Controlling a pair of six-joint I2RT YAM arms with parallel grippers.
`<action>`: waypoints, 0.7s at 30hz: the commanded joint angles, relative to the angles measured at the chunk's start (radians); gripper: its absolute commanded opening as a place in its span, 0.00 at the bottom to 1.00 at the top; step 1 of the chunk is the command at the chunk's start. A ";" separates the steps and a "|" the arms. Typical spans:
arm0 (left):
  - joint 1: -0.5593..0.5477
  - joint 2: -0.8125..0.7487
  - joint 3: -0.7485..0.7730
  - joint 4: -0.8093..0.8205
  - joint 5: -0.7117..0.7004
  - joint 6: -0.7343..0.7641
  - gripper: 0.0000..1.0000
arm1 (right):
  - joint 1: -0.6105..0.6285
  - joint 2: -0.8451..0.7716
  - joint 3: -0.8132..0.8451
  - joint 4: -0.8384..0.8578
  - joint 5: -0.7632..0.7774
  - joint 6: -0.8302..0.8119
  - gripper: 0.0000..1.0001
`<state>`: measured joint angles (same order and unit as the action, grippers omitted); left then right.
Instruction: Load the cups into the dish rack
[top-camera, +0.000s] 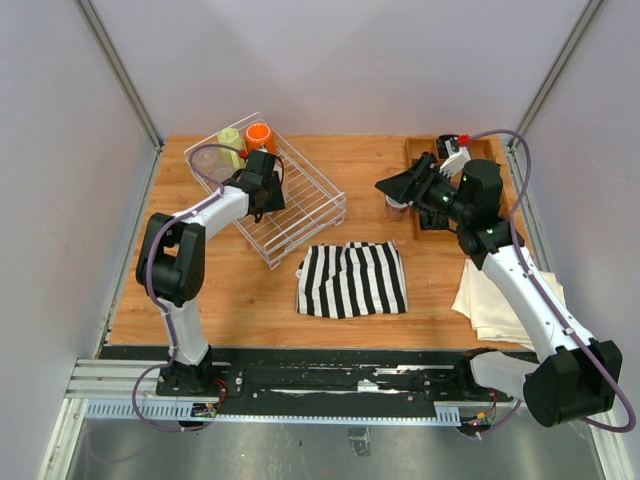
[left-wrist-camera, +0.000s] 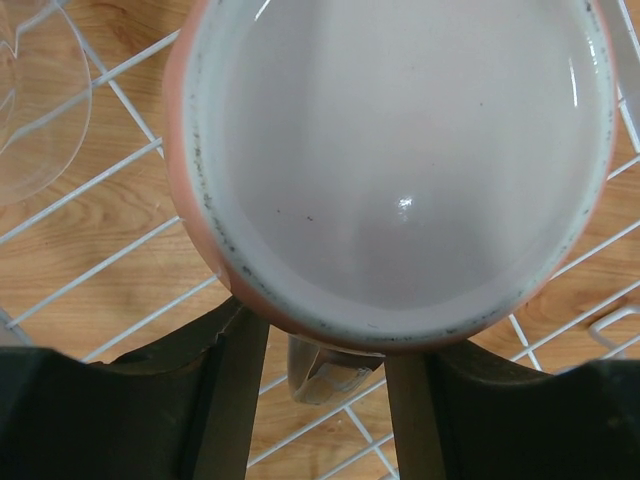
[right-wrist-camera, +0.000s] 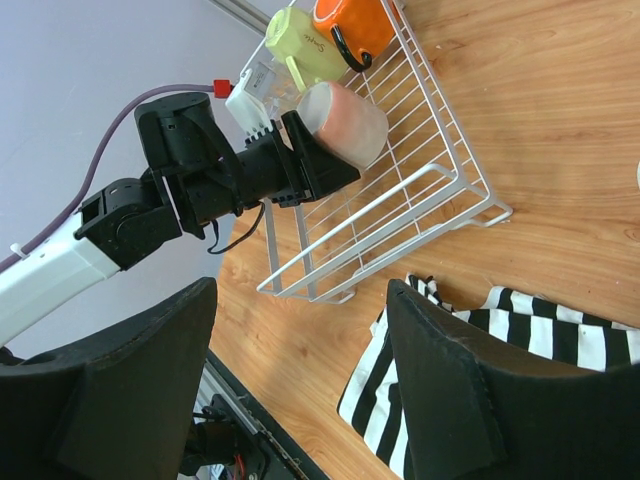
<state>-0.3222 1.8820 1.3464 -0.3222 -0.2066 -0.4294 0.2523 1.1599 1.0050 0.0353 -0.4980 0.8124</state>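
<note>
The white wire dish rack (top-camera: 305, 205) stands at the back left. It holds the orange mug (top-camera: 260, 135), the yellow-green mug (top-camera: 230, 140) and a clear tumbler (top-camera: 208, 162) at its far end. My left gripper (top-camera: 262, 178) is over the middle of the rack, letting go of the pale pink mug (left-wrist-camera: 400, 160), which is tilted. Its fingers (left-wrist-camera: 235, 390) straddle the handle (left-wrist-camera: 322, 378). The right wrist view shows this mug (right-wrist-camera: 345, 120) at the left gripper's tip. My right gripper (top-camera: 392, 188) is open and empty, well clear of the smaller dusty-pink mug (top-camera: 396, 208). The second tumbler is not visible.
A black-and-white striped cloth (top-camera: 352, 278) lies at the centre front. A cream cloth (top-camera: 500, 300) lies front right under my right arm. The wooden tray (top-camera: 432, 222) sits at the back right, mostly behind my right wrist. Grey walls close in both sides.
</note>
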 joint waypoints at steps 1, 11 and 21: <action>0.001 -0.035 0.015 0.025 -0.026 -0.006 0.52 | -0.014 0.001 0.025 0.009 -0.015 -0.013 0.70; 0.001 0.082 0.205 -0.009 -0.016 0.017 0.53 | -0.014 0.008 0.018 0.003 -0.017 -0.014 0.70; 0.020 0.230 0.409 -0.066 -0.013 0.008 0.54 | -0.014 0.036 0.039 -0.019 -0.020 -0.035 0.70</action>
<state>-0.3172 2.0689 1.6913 -0.3595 -0.2085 -0.4232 0.2523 1.1854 1.0050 0.0261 -0.5060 0.8059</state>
